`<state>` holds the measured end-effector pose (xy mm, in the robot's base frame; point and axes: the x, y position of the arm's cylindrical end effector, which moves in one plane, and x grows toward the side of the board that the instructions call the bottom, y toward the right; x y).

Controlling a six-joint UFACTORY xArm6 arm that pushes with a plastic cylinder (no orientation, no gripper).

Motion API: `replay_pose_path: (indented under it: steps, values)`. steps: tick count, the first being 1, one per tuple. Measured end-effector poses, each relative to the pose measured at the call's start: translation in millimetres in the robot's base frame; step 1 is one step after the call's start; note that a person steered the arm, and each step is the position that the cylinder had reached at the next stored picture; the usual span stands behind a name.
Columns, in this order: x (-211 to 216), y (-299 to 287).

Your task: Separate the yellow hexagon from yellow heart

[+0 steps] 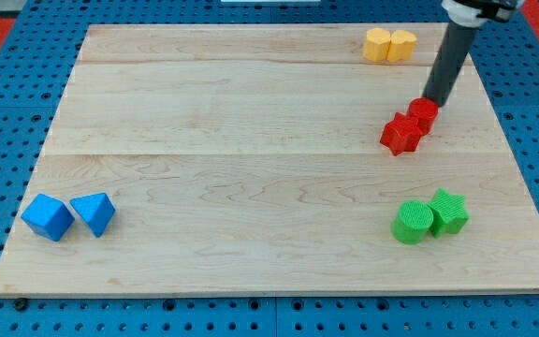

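Observation:
The yellow hexagon (377, 44) and the yellow heart (401, 45) sit side by side and touching near the view's top right of the wooden board (251, 159), hexagon on the left. My tip (432, 101) is at the end of the dark rod, below and to the right of the yellow pair. It stands just above the red cylinder (423, 114), touching or nearly touching it.
A red star (400, 134) touches the red cylinder at its lower left. A green cylinder (412, 223) and a green star (449, 212) sit at the lower right. A blue cube (47, 217) and a blue triangular block (94, 212) sit at the lower left.

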<state>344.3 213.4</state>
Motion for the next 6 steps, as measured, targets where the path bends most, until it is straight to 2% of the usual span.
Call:
replay_pose_path:
  steps: [2, 3, 4, 6]
  values:
    - [-77.6, 68.0]
    - [-103.1, 67.5]
    - [-105.2, 25.8]
    - [-109.1, -108.1]
